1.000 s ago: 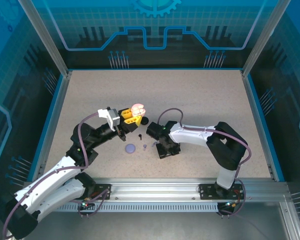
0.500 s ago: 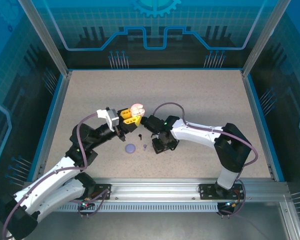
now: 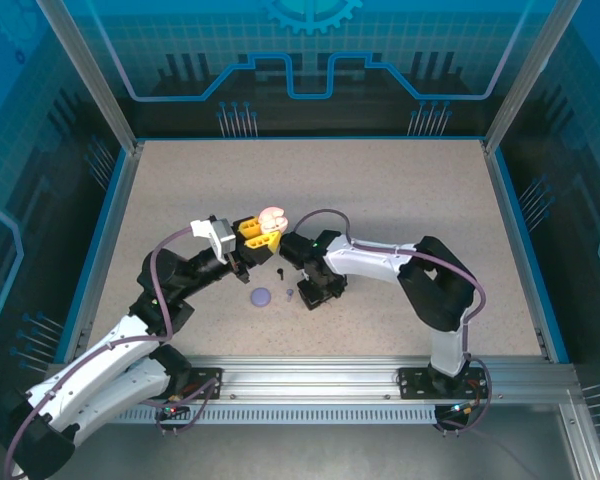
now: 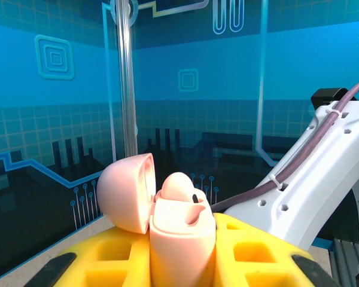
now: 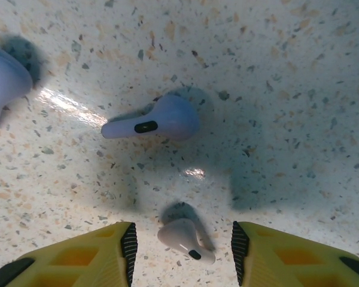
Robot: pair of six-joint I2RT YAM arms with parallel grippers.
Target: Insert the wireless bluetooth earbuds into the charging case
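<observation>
**Clerk:** Item one, end effectors. How are they to be entered?

**Checker:** The right gripper (image 5: 183, 246) is entered as apart. It is lowered close to the table (image 5: 299, 89), with one jaw on each side of the pale pink earbud (image 5: 182, 237), and no contact is seen. The left gripper (image 4: 182, 260) is entered as clamped on the pink charging case (image 4: 182, 236).

**Clerk:** Item two, cases, larger first?

**Checker:** The pink charging case is held upright with its lid swung open to one side. One earbud (image 4: 179, 188) is seen seated in it, and a free socket beside that is presumed but cannot be made out. The lavender round case (image 3: 262, 297) is laid on the table near the right gripper, and whether it is open cannot be told.

**Clerk:** Item three, loose earbuds?

**Checker:** The lavender earbud (image 5: 155, 119) is laid on its side just beyond the right gripper's jaws. The pale pink earbud is placed between them, stem pointing back toward the gripper. The black earbud (image 3: 280, 271) is left on the table between the two grippers.

**Clerk:** Handling notes for the pale pink one?

**Checker:** It is judged very light, rigid and glossy, so it is likely to skid or be squeezed out sideways if pinched off-centre. It is best taken across the rounded head, squarely and gently, with the stem left free for the socket. Crushing is thought unlikely. Loss of grip is the risk to be noted.
</observation>
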